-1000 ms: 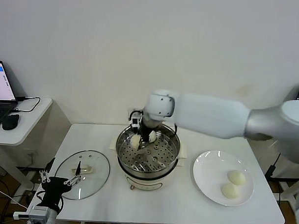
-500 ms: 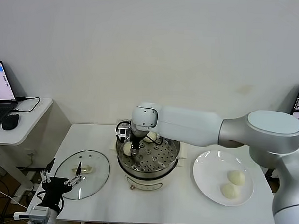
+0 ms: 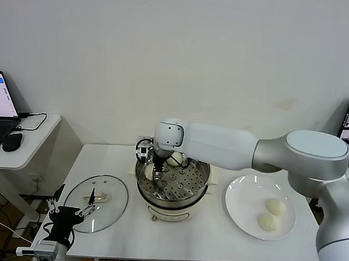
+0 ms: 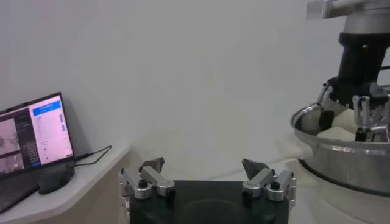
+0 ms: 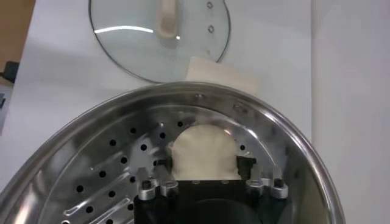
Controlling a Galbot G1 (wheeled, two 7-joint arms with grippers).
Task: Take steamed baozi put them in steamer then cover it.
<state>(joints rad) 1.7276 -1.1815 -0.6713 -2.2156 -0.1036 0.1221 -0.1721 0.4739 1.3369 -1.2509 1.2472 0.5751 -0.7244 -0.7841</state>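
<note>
At centre frame, the right gripper [image 3: 154, 174] reaches into the steamer [image 3: 186, 195], its fingers spread wide either side of a steamed baozi [image 5: 204, 157] resting on the perforated tray. A second bun [image 3: 174, 158] lies at the tray's back. Two more baozi [image 3: 271, 214] sit on the white plate [image 3: 239, 196], right. The glass cover [image 3: 112, 199] lies on the surface, left. The left gripper [image 3: 69, 210], fingers wide and empty, waits lower left.

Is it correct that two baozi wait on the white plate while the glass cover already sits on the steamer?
Not quite. Two baozi do wait on the white plate, but the glass cover lies on the table beside the steamer, which stands uncovered. The head view shows this.
</note>
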